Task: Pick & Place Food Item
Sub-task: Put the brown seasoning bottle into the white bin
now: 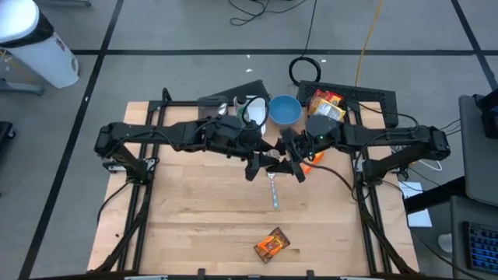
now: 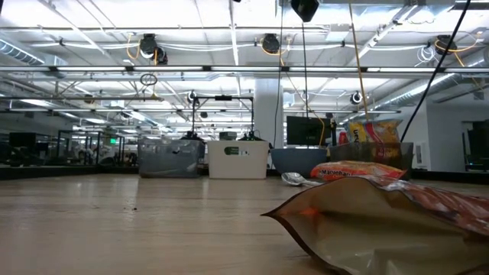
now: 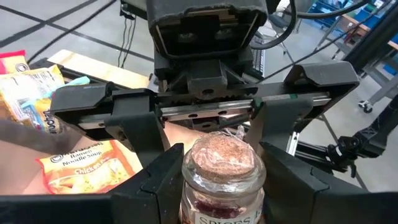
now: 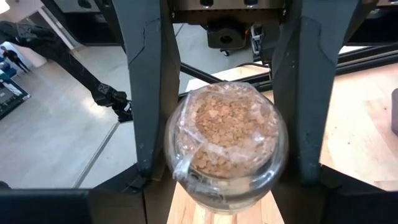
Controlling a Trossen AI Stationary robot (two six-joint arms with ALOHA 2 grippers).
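gripping a cork-topped spice jar (image 3: 219, 171), the left gripper (image 3: 217, 186) clenches it; right gripper (image 4: 227, 155) jaws straddle it, contact unclear.

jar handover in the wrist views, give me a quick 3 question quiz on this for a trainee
1. True or false: the jar is lying on its side on the table.
2. Which thing lies alone near the table's front edge? A) a blue bowl B) an orange packet C) a spoon
3. Fill in: the left gripper and the right gripper meet over the table's ___.

Key: 1 false, the jar stands upright between the left gripper's fingers, off the table. 2 B. 3 middle.
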